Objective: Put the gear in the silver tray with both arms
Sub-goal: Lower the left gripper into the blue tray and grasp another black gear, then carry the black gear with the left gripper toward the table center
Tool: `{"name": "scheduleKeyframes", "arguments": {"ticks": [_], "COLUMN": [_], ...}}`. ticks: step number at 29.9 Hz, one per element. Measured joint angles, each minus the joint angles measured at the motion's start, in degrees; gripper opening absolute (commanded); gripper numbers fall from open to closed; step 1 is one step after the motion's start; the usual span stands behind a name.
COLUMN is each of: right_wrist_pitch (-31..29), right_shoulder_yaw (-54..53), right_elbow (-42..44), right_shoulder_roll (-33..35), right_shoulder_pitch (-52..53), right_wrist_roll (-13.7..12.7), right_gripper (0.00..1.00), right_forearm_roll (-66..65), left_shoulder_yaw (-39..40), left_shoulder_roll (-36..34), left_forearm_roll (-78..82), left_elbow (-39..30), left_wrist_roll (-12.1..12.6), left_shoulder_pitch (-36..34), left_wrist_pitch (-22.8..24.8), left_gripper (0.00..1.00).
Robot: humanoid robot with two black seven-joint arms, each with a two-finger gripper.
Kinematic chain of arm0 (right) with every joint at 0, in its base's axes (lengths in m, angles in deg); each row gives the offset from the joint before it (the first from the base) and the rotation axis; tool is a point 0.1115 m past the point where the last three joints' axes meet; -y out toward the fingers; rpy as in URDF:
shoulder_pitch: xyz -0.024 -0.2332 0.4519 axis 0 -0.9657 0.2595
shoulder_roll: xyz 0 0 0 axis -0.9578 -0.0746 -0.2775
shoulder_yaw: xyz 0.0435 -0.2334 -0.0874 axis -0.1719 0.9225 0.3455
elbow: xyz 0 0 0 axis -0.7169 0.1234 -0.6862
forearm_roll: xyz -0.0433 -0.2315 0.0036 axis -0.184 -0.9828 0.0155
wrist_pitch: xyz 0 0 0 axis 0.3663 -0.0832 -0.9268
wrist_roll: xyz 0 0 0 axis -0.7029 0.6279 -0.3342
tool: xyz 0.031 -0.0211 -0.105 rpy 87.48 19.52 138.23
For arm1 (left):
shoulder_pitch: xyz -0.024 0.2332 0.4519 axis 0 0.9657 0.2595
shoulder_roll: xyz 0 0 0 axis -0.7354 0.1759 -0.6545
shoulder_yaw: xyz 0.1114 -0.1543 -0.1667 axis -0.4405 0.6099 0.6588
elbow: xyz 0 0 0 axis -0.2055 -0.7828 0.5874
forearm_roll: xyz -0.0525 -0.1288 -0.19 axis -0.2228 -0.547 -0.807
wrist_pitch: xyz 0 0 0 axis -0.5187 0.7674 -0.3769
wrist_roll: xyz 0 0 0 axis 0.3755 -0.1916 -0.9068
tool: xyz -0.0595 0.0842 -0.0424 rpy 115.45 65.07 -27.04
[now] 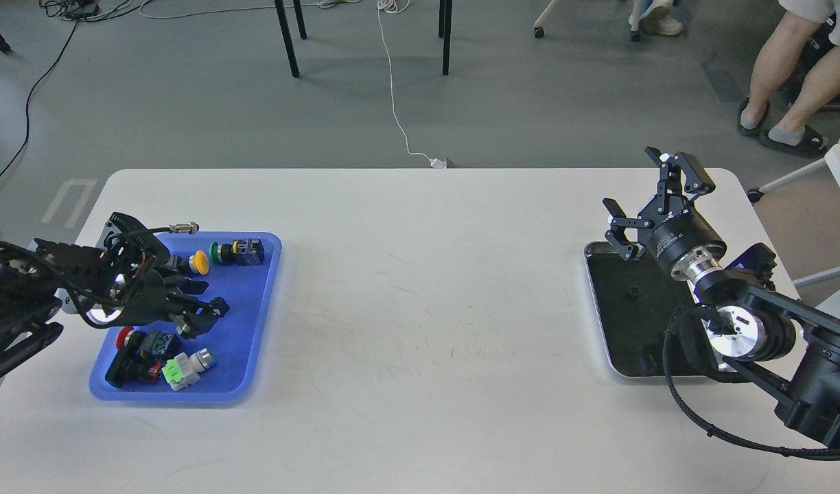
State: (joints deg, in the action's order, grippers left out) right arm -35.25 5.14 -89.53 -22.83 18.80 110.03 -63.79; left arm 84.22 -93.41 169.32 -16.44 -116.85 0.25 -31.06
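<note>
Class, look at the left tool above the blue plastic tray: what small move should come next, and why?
Probably lower the left tool a little and close it on one part in the blue plastic tray. It hovers over the parts and seems to grip nothing, while the shiny rectangular silver tray on the right shows only a dark bottom with one small speck.

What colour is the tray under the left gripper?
Blue; the tray shows best in the head view, under the left gripper.

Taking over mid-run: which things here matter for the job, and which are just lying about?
Job:
rectangular shiny silver metal tray
small dark gear inside it
left gripper
right gripper
blue plastic tray
yellow push-button
green push-button
white-and-green connector

Lying about:
cables on the floor
</note>
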Motion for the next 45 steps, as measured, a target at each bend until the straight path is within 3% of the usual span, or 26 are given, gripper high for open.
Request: {"name": "scheduleKeyframes", "arguments": {"ticks": [8,12,17,27,37,45], "right_wrist_pitch": [0.0,0.0,0.0,0.0,0.0,0.0], "right_shoulder_yaw": [0.0,0.0,0.0,-0.2,-0.4,-0.5], "right_elbow": [0.0,0.0,-0.1,-0.1,-0.1,-0.4], "right_shoulder_roll": [0.0,0.0,0.0,0.0,1.0,2.7], "right_shoulder_pitch": [0.0,0.0,0.0,0.0,0.0,0.0], "right_wrist_roll": [0.0,0.0,0.0,0.0,0.0,0.0], "right_gripper": [0.99,0.99,0.99,0.99,0.99,0.99], "right_forearm_roll": [-0.1,-0.1,-0.1,-0.1,-0.1,-0.1], "left_shoulder_yaw": [0.0,-0.6,-1.5,-1.6,-1.5,-7.1], "left_shoulder_roll": [1.2,1.5,1.5,1.7,1.8,12.5], "left_forearm_roll": [0.0,0.0,0.0,0.0,0.0,0.0], "left_elbow": [1.3,1.8,1.9,2.1,-3.3,-7.0], "left_wrist_roll": [0.0,0.0,0.0,0.0,0.0,0.0], "left_shoulder_pitch": [0.0,0.0,-0.1,-0.4,-10.5,-20.8], "left_wrist_pitch": [-0.1,-0.1,-0.3,-1.9,-1.6,2.7], "left_gripper": [0.53,0.28,0.17,0.16,0.16,0.18]}}
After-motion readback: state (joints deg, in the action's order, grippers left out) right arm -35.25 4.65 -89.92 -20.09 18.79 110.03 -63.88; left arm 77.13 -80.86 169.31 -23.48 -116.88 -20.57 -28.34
